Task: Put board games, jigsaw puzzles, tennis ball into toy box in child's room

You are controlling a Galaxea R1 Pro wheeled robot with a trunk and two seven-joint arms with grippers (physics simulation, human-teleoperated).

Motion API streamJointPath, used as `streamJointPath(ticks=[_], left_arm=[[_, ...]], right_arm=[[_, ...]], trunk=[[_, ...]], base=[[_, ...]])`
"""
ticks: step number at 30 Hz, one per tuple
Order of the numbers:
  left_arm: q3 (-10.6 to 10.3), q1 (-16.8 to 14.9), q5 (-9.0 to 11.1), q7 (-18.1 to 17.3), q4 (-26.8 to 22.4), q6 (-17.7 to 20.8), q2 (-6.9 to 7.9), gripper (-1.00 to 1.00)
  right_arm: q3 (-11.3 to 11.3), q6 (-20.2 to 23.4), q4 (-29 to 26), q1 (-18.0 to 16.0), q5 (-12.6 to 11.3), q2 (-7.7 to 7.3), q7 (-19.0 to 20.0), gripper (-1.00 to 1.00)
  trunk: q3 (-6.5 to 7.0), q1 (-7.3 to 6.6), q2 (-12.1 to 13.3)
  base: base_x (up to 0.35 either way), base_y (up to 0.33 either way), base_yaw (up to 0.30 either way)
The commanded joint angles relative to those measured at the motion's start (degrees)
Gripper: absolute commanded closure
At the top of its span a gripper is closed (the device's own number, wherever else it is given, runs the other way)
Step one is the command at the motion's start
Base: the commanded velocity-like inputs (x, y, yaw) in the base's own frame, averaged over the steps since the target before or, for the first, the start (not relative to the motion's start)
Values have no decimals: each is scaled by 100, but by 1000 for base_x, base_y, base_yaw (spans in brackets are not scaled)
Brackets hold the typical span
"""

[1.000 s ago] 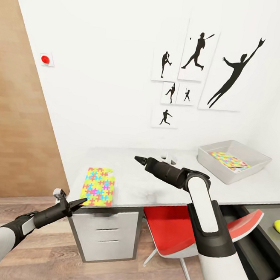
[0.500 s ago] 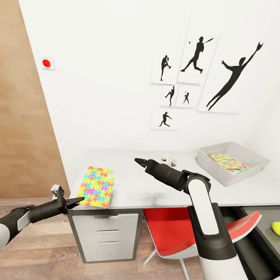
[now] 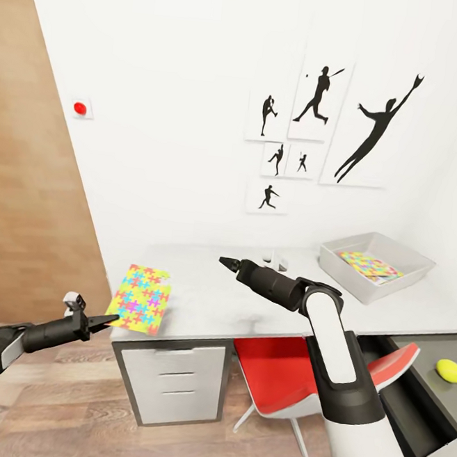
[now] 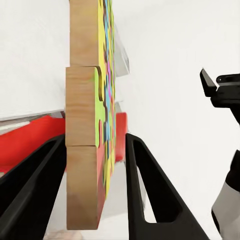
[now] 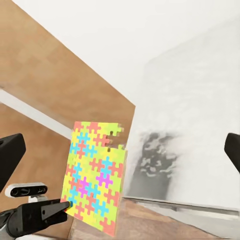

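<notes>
The long desk with a smooth pale grey-white top (image 3: 250,297) stands against a plain white wall (image 3: 177,112) that carries a cluster of black baseball-player silhouette pictures (image 3: 318,97) and a small red round button on a white plate (image 3: 80,108). A brown wood-grain panel (image 3: 23,188) rises at the left, and the wood-plank floor (image 3: 78,410) runs beneath. The desk has a white drawer unit (image 3: 171,384) under its left end, a glossy red moulded chair (image 3: 277,373) tucked under the middle, and a lower dark grey section (image 3: 443,396) joined at the right. The left gripper (image 3: 100,322) is clamped on the near edge of a thin flat jigsaw square printed with interlocking yellow, pink, blue, green and orange pieces (image 3: 140,298); the left wrist view shows this square edge-on, with a brown wood-toned backing, between the two black fingers (image 4: 145,185). The square is held up in the air over the desk's left front corner. The right gripper (image 3: 226,262) hovers above the middle of the desk top; it is spread open. The shallow pale grey, slightly translucent tray with sloping sides (image 3: 337,263) rests at the right end of the desk top, with a second multicoloured jigsaw square (image 3: 370,264) lying flat inside it. A small yellow-green ball (image 3: 449,370) lies on the dark grey section.
</notes>
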Motion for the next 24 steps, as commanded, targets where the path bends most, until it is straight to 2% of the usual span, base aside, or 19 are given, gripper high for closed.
streamJointPath(ticks=[1,4,12,24], left_arm=[[-23,-3,2,-25,-13,75,25,100],[-30,-3,2,-25,-22,124,46,100],[-33,-3,2,-25,-30,183,222,100],[-4,-3,1,-25,-41,187,441,100]], right_arm=[[1,11,-2,-5,-55,6,-61,-100],[4,10,2,-5,-55,22,-62,-100],[8,7,8,-5,-55,50,-74,-100],[19,-44,29,-2,-55,52,-87,-100]], trunk=[[11,-25,36],[65,-90,157],[211,-266,478],[501,-530,959]], base=[[-214,0,0],[-120,0,0],[-16,0,-11],[0,0,-186]])
